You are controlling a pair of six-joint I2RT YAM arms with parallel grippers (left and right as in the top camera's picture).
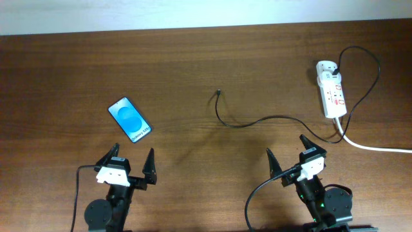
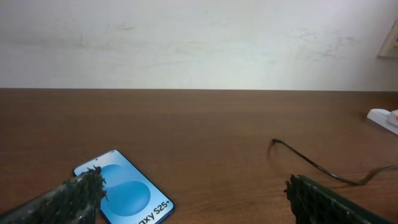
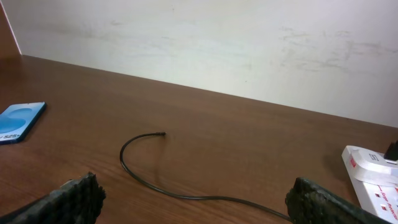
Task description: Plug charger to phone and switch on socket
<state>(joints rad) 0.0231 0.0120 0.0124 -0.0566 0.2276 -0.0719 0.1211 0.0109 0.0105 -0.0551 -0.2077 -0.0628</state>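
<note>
The phone (image 1: pixel 130 120) lies flat on the brown table, blue screen up, at the left; it also shows in the left wrist view (image 2: pixel 125 195) and the right wrist view (image 3: pixel 18 121). The charger, a thin black cable (image 1: pixel 257 122), runs from its plug tip (image 1: pixel 219 93) at the table's middle to the white socket strip (image 1: pixel 331 90) at the right. The cable shows in the right wrist view (image 3: pixel 134 177) and the left wrist view (image 2: pixel 311 165). My left gripper (image 1: pixel 133 162) is open and empty, just short of the phone. My right gripper (image 1: pixel 286 151) is open and empty, short of the cable.
A thick white cord (image 1: pixel 373 147) leaves the socket strip toward the right edge. A pale wall (image 3: pixel 205 43) stands behind the table's far edge. The socket strip's corner shows at the right in the right wrist view (image 3: pixel 373 171).
</note>
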